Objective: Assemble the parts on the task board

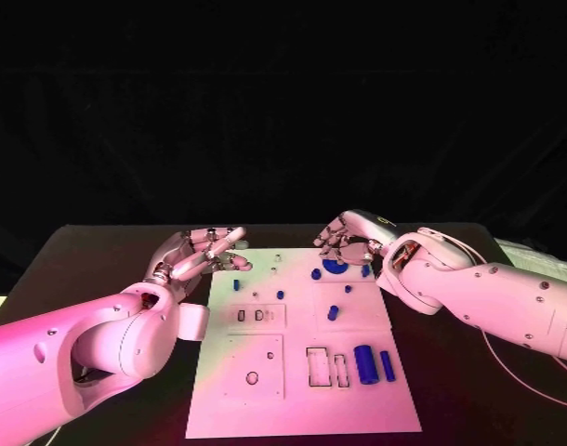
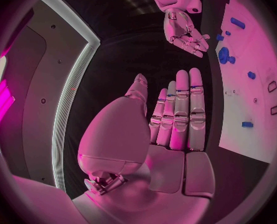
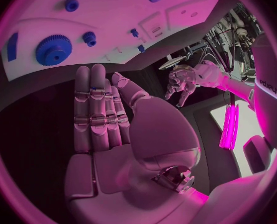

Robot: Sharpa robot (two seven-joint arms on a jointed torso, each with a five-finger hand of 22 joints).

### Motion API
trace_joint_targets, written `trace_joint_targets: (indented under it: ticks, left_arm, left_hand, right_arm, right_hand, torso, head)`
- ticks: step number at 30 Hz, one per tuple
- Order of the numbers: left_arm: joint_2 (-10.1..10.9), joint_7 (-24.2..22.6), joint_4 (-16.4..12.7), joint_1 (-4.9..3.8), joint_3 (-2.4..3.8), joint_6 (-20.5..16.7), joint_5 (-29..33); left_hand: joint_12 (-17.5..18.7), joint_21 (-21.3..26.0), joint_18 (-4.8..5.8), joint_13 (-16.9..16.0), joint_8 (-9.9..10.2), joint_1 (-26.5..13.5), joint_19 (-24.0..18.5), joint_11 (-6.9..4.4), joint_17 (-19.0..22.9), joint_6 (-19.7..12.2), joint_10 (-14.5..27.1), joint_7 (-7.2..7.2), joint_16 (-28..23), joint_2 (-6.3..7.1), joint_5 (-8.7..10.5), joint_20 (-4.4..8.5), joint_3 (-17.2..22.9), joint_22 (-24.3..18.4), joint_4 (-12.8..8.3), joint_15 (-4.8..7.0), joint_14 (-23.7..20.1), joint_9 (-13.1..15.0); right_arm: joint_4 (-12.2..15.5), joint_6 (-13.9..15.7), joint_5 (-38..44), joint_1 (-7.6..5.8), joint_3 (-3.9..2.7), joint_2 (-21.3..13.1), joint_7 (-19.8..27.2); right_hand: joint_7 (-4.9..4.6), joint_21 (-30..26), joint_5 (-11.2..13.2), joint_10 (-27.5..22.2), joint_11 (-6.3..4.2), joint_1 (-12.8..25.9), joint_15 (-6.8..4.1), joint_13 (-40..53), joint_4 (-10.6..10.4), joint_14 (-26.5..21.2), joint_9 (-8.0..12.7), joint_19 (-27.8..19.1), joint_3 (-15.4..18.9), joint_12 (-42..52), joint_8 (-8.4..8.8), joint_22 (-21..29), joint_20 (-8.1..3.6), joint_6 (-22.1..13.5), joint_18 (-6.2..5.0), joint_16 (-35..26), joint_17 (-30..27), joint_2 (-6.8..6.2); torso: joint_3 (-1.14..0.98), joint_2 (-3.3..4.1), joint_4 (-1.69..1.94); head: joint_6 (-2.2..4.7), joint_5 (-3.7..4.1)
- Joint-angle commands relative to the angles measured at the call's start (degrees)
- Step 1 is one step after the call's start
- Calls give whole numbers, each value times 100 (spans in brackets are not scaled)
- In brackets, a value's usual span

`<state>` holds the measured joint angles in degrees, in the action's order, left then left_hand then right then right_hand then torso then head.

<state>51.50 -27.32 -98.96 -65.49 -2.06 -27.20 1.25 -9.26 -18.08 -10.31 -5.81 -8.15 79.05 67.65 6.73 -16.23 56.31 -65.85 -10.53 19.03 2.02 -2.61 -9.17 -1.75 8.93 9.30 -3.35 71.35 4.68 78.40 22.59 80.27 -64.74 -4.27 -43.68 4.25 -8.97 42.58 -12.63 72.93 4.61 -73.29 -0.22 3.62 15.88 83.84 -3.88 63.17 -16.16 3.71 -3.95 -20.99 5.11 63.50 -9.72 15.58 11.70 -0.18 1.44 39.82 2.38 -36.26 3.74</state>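
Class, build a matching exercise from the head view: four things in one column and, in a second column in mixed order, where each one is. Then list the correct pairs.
Things
1. left hand
2. right hand
3. blue gear
4. large blue cylinder

Places
A. lying on the near right part of the task board
B. at the board's far left corner, fingers apart, holding nothing
C. at the board's far right edge, just above the gear
D. lying on the far right part of the board

Pairs: 1-B, 2-C, 3-D, 4-A
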Motion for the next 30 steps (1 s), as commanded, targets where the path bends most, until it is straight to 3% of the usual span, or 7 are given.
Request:
trace_joint_targets:
  ticks: [1, 4, 8, 14, 18, 25, 30]
  left_arm:
    - [18, -17, -84, -20, 25, 245, 152]
    - [38, -23, -118, -29, 47, 262, 137]
    - [69, -20, -143, -42, 59, 261, 136]
    - [104, -14, -167, -53, 64, 239, 179]
    - [113, -27, -162, -58, 65, 209, 245]
    - [124, -28, -164, -61, 66, 204, 284]
    - [125, -20, -169, -64, 66, 194, 293]
  left_hand:
    - [77, 63, 22, 3, 40, 17, -91, 51, -46, 40, 104, -27, -44, -61, -19, -29, -47, -17, -10, -36, -132, -9]
    - [104, 72, 21, 7, 52, 22, -98, 62, -77, 41, 141, -31, -47, -73, -18, -35, -60, -18, -28, -44, -162, -12]
    - [123, 65, 19, 10, 61, 18, -83, 67, -102, 43, 169, -35, -45, -81, -18, -39, -72, -12, -38, -48, -182, -14]
    - [144, 61, 18, 13, 70, 12, -73, 74, -130, 45, 199, -39, -45, -90, -18, -44, -88, -7, -47, -54, -206, -16]
    - [178, 73, 22, 20, 85, 2, -87, 92, -174, 52, 248, -53, -62, -108, -18, -58, -115, -6, -67, -73, -277, -19]
    - [185, 80, 23, 21, 89, 3, -96, 95, -184, 55, 257, -55, -70, -114, -17, -62, -121, -7, -74, -78, -298, -19]
    - [188, 82, 23, 22, 90, 5, -99, 97, -187, 56, 261, -56, -72, -116, -17, -63, -122, -8, -77, -80, -304, -20]
  right_arm:
    - [16, -269, 937, -48, -8, 17, -582]
    - [34, -428, 1130, -84, -13, 20, -747]
    - [41, -633, 1336, -104, -16, 37, -898]
    - [31, -907, 1479, -111, -17, 77, -971]
    - [31, -1207, 1535, -112, -17, 94, -1017]
    - [6, -1390, 1588, -110, -17, 132, -1032]
    - [-26, -1422, 1605, -103, -16, 160, -1029]
  right_hand:
    - [0, 170, 0, -70, -17, 67, -30, 1, 7, 262, 1, 76, -82, -17, 33, -93, -14, -10, -76, 230, 184, -79]
    - [10, 306, 32, -180, -12, 146, -40, -3, -13, 284, 2, 126, -140, -27, 34, -167, -18, -45, -80, 482, 357, -122]
    - [34, 495, 92, -340, -5, 257, -46, -5, -52, 293, 4, 208, -201, -29, 37, -270, -16, -114, -79, 923, 623, -195]
    - [48, 880, 109, -443, 3, 338, -47, 3, -111, 234, -4, 275, -335, -19, 29, -580, -7, -173, -59, 1571, 1029, -285]
    - [77, 1586, 108, -435, -17, 418, -57, 3, -188, 231, -6, 604, -376, -22, 29, -1530, -4, -227, 75, 1955, 1265, -360]
    - [83, 1921, 109, -502, -9, 454, -48, 4, -264, 193, -9, 709, -349, -19, 27, -1961, 10, -248, 133, 2216, 1424, -417]
    - [83, 1999, 98, -505, -7, 439, -47, 5, -284, 175, -12, 721, -362, -18, 22, -2053, 12, -238, 143, 2292, 1470, -406]
  torso:
    - [24, 129, 57]
    - [36, 158, 90]
    - [30, 197, 116]
    - [24, 234, 133]
    - [22, 246, 136]
    - [29, 279, 137]
    - [36, 293, 156]
  head:
    - [0, 50]
    - [-23, 84]
    - [-43, 83]
    - [-13, 57]
    - [-13, 57]
    - [-1, 68]
    - [-38, 50]
